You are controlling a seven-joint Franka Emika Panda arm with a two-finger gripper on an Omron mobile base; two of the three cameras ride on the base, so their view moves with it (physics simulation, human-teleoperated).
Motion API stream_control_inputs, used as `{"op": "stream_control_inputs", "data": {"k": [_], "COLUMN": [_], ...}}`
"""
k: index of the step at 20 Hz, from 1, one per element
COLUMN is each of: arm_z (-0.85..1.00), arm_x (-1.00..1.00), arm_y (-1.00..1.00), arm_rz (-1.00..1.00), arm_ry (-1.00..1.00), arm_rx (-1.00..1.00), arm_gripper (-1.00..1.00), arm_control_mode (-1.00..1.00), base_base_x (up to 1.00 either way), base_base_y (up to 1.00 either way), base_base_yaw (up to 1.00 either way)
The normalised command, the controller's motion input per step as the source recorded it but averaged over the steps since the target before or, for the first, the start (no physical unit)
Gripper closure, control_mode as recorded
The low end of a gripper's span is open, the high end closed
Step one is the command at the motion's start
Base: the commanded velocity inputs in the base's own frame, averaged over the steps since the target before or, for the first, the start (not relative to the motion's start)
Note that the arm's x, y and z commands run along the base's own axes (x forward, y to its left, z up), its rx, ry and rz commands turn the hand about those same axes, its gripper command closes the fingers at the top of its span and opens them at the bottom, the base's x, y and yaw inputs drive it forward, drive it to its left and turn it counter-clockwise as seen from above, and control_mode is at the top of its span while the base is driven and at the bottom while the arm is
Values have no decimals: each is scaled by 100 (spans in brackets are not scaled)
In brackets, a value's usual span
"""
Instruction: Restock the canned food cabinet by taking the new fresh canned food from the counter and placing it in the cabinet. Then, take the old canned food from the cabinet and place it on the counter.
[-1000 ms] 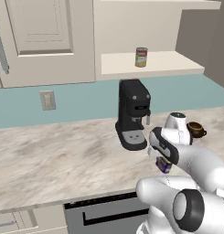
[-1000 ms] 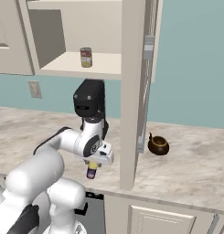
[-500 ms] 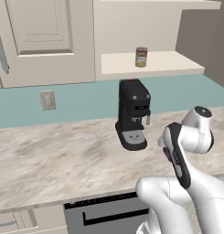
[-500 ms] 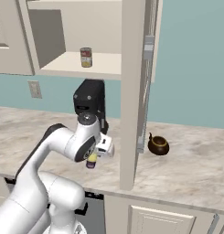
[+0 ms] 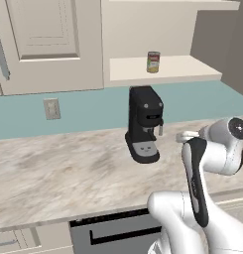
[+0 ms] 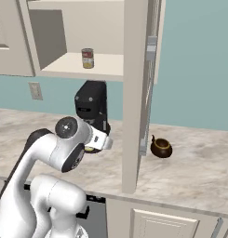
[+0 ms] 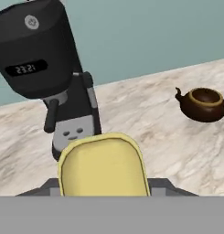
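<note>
Above the countertop (image 5: 68, 173) the fingers pinched the new can (image 7: 103, 165) — best lifted level toward the cabinet (image 5: 182, 67) shelf — clearing the coffee machine (image 5: 144, 124).

A teal wall strip (image 5: 93, 106) runs across the middle of the left base view, and on it, at the left, there is a pale wall socket (image 5: 52, 108). In the upper left of that view is a beige panelled cabinet door (image 5: 48, 42) with a long handle (image 5: 1, 52) at its left edge. In the right base view a tall beige panel (image 6: 134, 97) stands in the centre, and lower drawers (image 6: 152, 221) show at the bottom.
</note>
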Motion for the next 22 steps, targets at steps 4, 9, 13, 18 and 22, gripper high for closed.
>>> {"op": "stream_control_inputs", "data": {"k": [4,9,13,18,22], "arm_z": [100,100,100,100,100], "arm_x": [4,12,9,6,23], "arm_y": [-1,0,0,-12,-25], "arm_rz": [-11,-7,-2,0,0], "arm_ry": [-21,-12,-1,9,19], "arm_rx": [0,-2,-8,-7,-1], "arm_gripper": [100,100,100,100,100], "arm_control_mode": [-100,-100,-100,-100,-100], "base_base_x": [0,0,0,0,0], "base_base_y": [0,0,0,0,0], "base_base_yaw": [0,0,0,0,0]}}
